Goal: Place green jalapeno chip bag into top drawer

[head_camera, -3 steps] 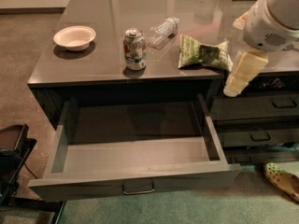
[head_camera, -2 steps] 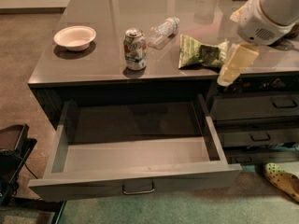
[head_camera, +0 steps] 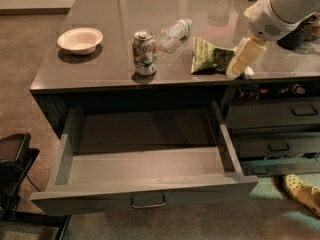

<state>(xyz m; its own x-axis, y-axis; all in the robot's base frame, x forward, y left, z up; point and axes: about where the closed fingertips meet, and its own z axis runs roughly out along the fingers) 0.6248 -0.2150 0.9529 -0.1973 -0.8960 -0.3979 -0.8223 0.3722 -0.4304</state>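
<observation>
Upper right of frame: cream plastic gripper [head_camera: 239, 64], angled down over the glossy grey countertop [head_camera: 115, 14]; open or closed, cannot tell. Right against its left side: crumpled light-green foil chip bag [head_camera: 210, 56], darker green print, lying on the countertop. Further left: clear plastic bottle [head_camera: 176, 33] on its side, upright soda can [head_camera: 144, 53], round white bowl [head_camera: 80, 40]. Lower centre, pulled open: wide shallow grey top drawer [head_camera: 145, 196], small metal bar handle.

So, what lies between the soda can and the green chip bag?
In the camera view, a clear bottle lies on its side, slightly farther back. The end effector is just right of the chip bag.
</observation>
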